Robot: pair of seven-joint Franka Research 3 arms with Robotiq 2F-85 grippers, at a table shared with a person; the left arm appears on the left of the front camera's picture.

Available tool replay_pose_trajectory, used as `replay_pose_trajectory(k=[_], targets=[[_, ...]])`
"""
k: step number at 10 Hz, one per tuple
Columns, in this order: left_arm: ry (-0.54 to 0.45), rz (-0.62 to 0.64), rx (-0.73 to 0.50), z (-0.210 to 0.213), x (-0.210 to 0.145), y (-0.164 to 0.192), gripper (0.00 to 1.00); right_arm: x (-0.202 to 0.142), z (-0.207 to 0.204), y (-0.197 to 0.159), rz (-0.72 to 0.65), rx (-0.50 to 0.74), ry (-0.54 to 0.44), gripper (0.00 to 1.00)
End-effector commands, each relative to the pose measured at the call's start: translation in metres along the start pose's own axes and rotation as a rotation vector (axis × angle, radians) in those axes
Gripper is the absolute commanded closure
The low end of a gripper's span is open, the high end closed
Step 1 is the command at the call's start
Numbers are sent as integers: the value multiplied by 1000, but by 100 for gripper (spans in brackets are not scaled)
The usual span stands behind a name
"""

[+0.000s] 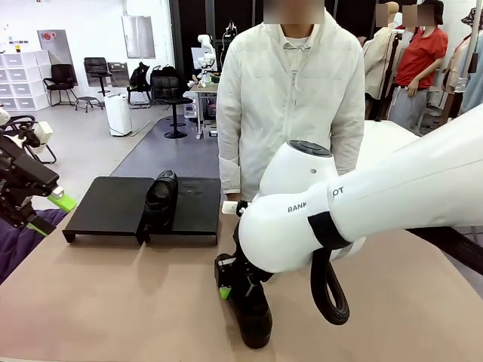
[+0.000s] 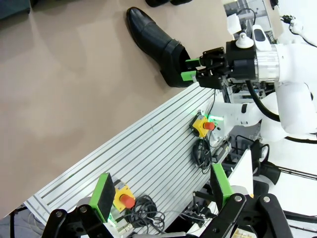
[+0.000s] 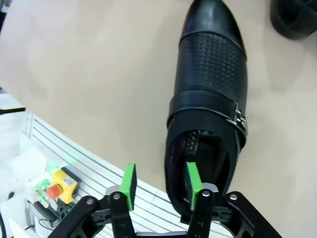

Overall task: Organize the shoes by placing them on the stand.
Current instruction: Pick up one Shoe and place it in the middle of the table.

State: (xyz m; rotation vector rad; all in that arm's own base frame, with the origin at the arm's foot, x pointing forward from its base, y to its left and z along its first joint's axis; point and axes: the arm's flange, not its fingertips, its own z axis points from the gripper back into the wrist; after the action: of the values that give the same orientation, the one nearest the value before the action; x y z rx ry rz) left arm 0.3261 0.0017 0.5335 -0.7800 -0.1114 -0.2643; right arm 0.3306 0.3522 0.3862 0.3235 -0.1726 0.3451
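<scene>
**Right gripper (image 3: pixel 161 182) at a shoe, one shoe up so far**

Right gripper stands partly open at the near shoe (image 3: pixel 210 99). One green pad (image 3: pixel 193 178) is inside it. The other pad is outside the side wall with a little gap, so I think it is not squeezing yet. The near shoe lies on the table in front of the stand (image 1: pixel 106 200), on the robot's side, by the stand's right end. The put-away shoe (image 1: pixel 160 197) sits on top of the stand, just right of the line where its two halves meet. A spare shoe (image 3: pixel 293 17) is off the stand too. Left gripper (image 2: pixel 162 184) hangs wide open, holding nothing, off the stand's left end. One shoe is done. Most of the job is left.
</scene>
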Motion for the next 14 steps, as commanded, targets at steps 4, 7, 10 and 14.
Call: replay_pose_trajectory(k=[4, 7, 10, 14], targets=[[-4, -20, -23, 1, 0, 0, 0, -44, 132, -94, -38, 210, 127, 0], [-4, -20, -23, 1, 0, 0, 0, -96, 218, -230, -120, 495, 115, 0], [-4, -20, -23, 1, 0, 0, 0, -145, 249, -329, -319, 633, -28, 0], [-4, -20, -23, 1, 0, 0, 0, -167, 254, -342, -367, 636, -32, 0]])
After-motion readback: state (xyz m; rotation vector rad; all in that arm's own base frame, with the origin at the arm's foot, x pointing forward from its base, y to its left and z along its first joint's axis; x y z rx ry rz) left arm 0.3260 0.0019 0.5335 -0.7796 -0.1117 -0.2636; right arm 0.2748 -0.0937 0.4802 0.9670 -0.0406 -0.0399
